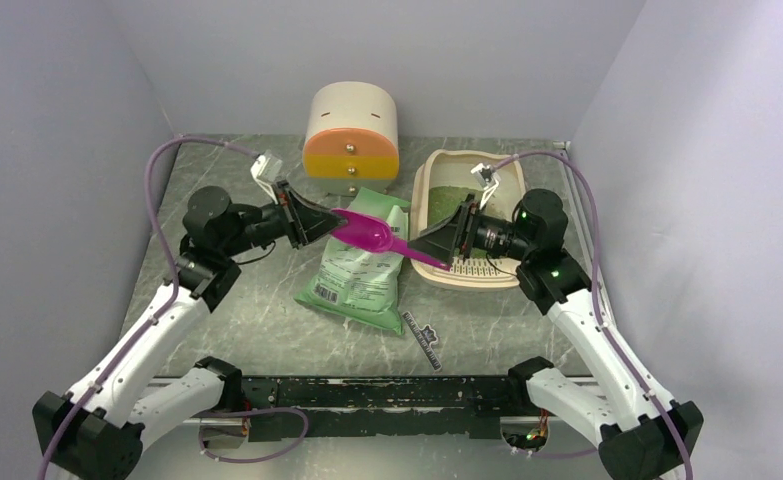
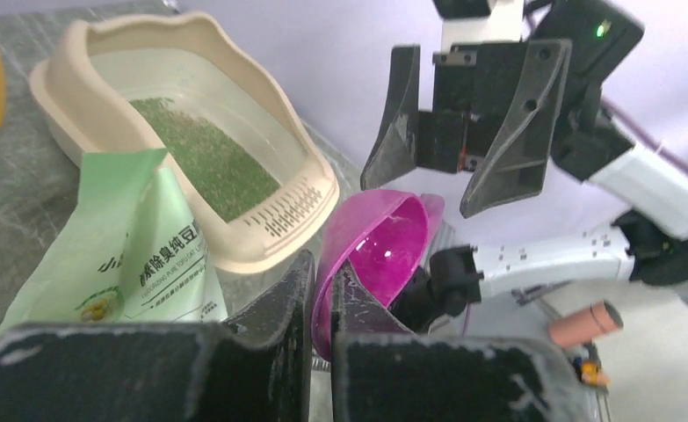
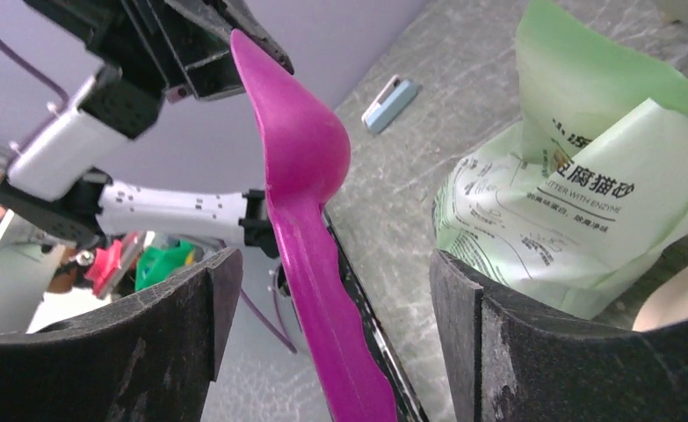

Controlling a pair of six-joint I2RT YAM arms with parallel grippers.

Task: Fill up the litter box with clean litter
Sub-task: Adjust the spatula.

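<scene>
the left gripper point(image 2: 324, 268) is clamped on the rim of a magenta scoop point(image 2: 380, 246), one finger inside the bowl and one outside. it holds the scoop up off the bench, over the middle, with the handle pointing towards the right edge. the right gripper point(image 3: 333, 259) has its fingers wide apart, and the scoop's handle runs through the gap, closer to one finger; whether it touches that finger cannot be told.

below the scoop a green printed bag point(image 1: 357, 265) lies flat in the middle of the bench, its open top towards the far edge. the litter box point(image 1: 425, 180) sits near the far right corner, just behind the right gripper, with its slotted ledge point(image 2: 292, 211) at the near end. a thin layer of green litter point(image 2: 204, 158) covers part of its floor, with pale plastic showing beside it. a round beige and orange drawer unit point(image 1: 352, 130) stands at the far edge, left of the box. a small dark strip point(image 1: 427, 338) lies towards the near edge.
</scene>
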